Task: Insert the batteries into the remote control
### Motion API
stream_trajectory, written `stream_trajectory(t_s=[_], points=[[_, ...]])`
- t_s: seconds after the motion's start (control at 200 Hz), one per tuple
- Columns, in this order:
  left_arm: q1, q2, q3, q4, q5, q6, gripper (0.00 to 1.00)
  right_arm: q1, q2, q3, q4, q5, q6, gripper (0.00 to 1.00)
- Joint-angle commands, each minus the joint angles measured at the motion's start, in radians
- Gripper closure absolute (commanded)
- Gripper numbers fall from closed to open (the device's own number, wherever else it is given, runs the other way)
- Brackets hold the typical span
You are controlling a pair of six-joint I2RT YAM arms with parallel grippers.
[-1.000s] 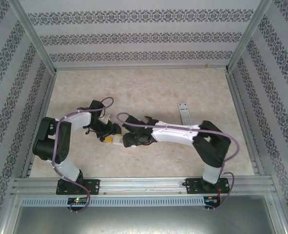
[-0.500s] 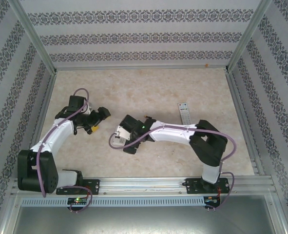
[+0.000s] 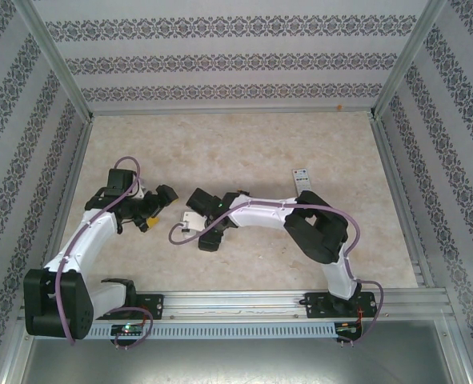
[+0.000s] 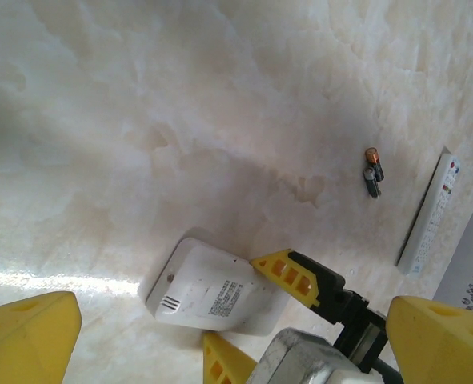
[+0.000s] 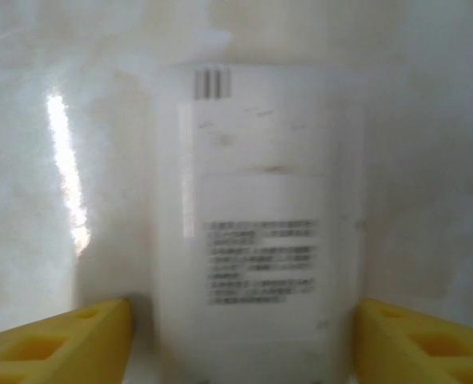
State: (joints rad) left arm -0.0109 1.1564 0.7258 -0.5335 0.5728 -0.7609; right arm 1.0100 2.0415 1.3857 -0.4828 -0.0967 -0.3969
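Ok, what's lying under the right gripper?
A short, wide white remote, back up with its printed label showing, lies on the table between the right gripper's fingers. Its underside is covered.

A: Left side?
B: White-and-black left arm (image 3: 82,236) bends inward from the desk's near edge; yellow-fingered left gripper (image 3: 159,210), jaws spread wide.
A: Right?
B: White-and-black right arm (image 3: 260,214) folds leftward; right gripper (image 5: 244,328) jaws apart, grip unclear.
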Motion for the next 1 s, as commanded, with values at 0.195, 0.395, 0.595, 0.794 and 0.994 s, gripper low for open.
stream_trajectory(t_s=[0.195, 0.395, 0.595, 0.794, 0.994], points=[[0.040, -0.014, 0.059, -0.104, 0.021, -0.049, 0.01, -0.017, -0.090, 0.002, 0.010, -0.030, 0.173, 0.49], [0.045, -0.041, 0.160, -0.098, 0.127, -0.152, 0.08, -0.058, -0.250, -0.013, 0.158, -0.100, 0.624, 0.49], [0.042, -0.002, 0.224, 0.004, 0.239, -0.211, 0.21, -0.068, -0.285, -0.059, 0.365, -0.158, 0.900, 0.49], [0.036, 0.012, 0.198, 0.056, 0.283, -0.215, 0.42, -0.071, -0.248, -0.028, 0.424, -0.224, 1.015, 0.49], [0.032, 0.027, 0.193, 0.001, 0.288, -0.151, 0.77, -0.071, -0.202, 0.012, 0.433, -0.264, 1.102, 0.50]])
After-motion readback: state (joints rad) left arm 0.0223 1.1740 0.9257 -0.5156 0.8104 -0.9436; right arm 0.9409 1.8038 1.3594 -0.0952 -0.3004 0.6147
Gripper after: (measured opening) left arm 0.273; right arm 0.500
